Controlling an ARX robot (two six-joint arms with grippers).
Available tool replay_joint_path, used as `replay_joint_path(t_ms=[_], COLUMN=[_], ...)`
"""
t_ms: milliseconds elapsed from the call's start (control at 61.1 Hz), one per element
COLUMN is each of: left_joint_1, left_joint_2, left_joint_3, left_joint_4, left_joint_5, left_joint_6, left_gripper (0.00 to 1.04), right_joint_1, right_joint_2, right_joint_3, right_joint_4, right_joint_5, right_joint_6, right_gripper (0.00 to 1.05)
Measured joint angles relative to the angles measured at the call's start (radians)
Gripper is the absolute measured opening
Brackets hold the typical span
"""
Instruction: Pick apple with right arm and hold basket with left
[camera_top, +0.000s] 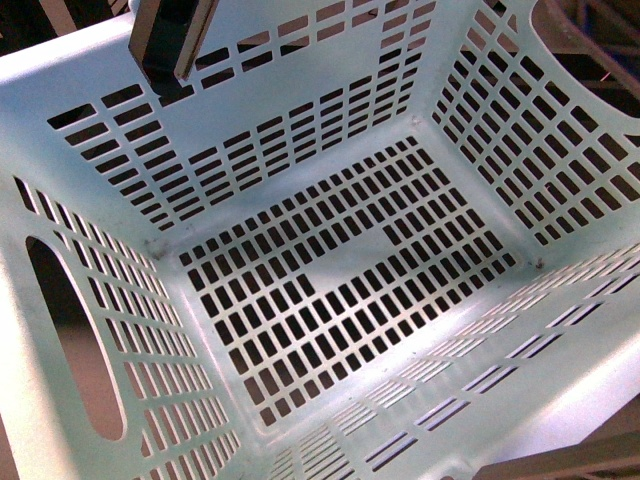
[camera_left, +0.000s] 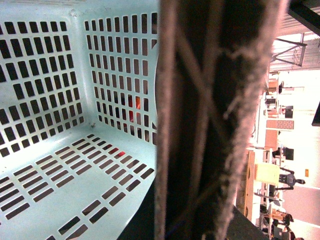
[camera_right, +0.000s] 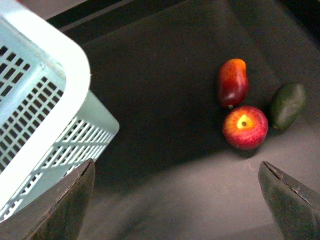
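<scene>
The pale mint-green basket fills the front view, with nothing inside it. My left gripper is shut on the rim of its far wall. In the left wrist view a latticed grey-brown finger stands close to the lens beside the basket's slotted wall. The red apple, yellow around its stem, lies on the dark table outside the basket's corner. My right gripper hovers above the table, open, its fingers wide apart. The apple lies beyond them, nearer one finger.
A red-orange elongated fruit touches the apple on its far side. A dark green avocado-like fruit lies right beside it. Something red shows through the basket's wall slots. Bare table lies between basket and fruits.
</scene>
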Motion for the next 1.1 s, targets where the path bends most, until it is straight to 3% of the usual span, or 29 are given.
replay_joint_path(t_ms=[82, 180, 311, 475, 606, 802, 1097], left_joint_1=[0.000, 0.000, 0.000, 0.000, 0.000, 0.000, 0.000], left_joint_2=[0.000, 0.000, 0.000, 0.000, 0.000, 0.000, 0.000], left_joint_3=[0.000, 0.000, 0.000, 0.000, 0.000, 0.000, 0.000], left_joint_4=[0.000, 0.000, 0.000, 0.000, 0.000, 0.000, 0.000], left_joint_5=[0.001, 0.003, 0.000, 0.001, 0.001, 0.002, 0.000], left_joint_6=[0.003, 0.001, 0.002, 0.001, 0.002, 0.001, 0.002], left_gripper=[0.07, 0.07, 0.07, 0.07, 0.07, 0.07, 0.07], right_joint_1=[-0.129, -0.251, -0.365, -0.362, -0.325, -0.221, -0.119], right_joint_2=[0.111, 0.273, 0.654, 1.129, 1.442, 1.766, 1.904], right_joint_3=[0.000, 0.000, 0.018, 0.095, 0.185, 0.343, 0.540], right_joint_4=[0.085, 0.214, 0.508, 0.848, 0.978, 0.985, 0.908], right_joint_5=[-0.077, -0.101, -0.107, -0.043, -0.010, 0.066, 0.148], right_joint_6=[-0.032, -0.101, -0.230, -0.345, -0.367, -0.336, -0.297], right_gripper=[0.96, 0.96, 0.96, 0.96, 0.96, 0.96, 0.96])
